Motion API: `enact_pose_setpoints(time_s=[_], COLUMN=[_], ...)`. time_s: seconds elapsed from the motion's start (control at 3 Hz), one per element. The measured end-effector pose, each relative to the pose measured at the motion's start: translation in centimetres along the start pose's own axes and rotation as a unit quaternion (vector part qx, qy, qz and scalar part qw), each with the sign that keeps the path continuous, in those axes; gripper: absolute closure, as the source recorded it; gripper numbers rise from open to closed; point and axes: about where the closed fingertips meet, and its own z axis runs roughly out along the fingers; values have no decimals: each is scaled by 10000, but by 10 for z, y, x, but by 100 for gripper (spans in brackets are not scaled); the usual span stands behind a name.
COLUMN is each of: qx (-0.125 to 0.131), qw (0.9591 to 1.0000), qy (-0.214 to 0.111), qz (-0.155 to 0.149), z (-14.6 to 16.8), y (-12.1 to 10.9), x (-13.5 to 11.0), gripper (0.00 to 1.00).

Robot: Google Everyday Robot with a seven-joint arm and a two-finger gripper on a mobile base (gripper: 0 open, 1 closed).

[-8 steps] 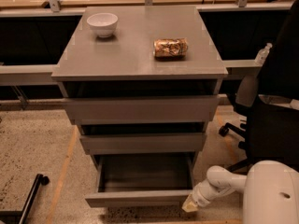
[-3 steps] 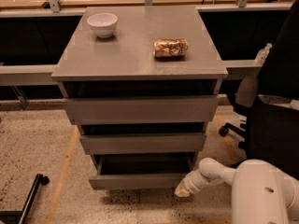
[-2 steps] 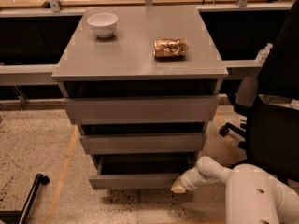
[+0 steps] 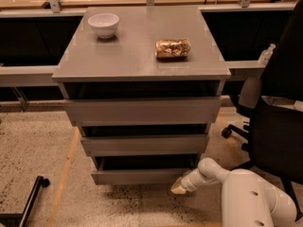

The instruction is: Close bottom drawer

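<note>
Three grey drawers are showing in the cabinet [image 4: 137, 63], and the bottom drawer [image 4: 142, 176] is sitting lowest, just above the speckled floor [image 4: 38, 155]. Its flat front is lying under a dark slot and looking nearly pushed home (whether it is fully flush, I cannot tell). The gripper [image 4: 179, 187] is resting at the right end of that front panel, touching it or just beside it, low near the floor. It is slightly apart.

Risk, as I am judging it: contact is sitting far off centre, at the right corner, so a further push could be skewing the drawer on its runners and jamming it short of closed. The tip could also be sliding off the corner, since the panel is offering no handle to catch on. Pressing too hard could be shoving the whole cabinet back and rattling the white bowl [image 4: 103, 24] and the drink can [image 4: 172, 48] on top.

Room: the middle drawer front [image 4: 144, 144] is hanging right above and the top drawer front [image 4: 142, 110] above that, so lifting close in is looking tight. An office chair [image 4: 277, 126] is crowding the right side, near the white arm [image 4: 251, 197]. Open floor is lying left and in front, apart from a black bar [image 4: 28, 200] at lower left, well apart from the drawer.
</note>
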Motion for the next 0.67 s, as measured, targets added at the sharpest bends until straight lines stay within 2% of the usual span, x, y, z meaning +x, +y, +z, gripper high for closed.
enact_pose_setpoints(time_s=[0.33,0.67], qx=[-30,-52], qw=[10000,10000], qy=[-2,-2], qz=[6,8], z=[3,6], y=[3,5], x=[1,1], gripper=[51,27])
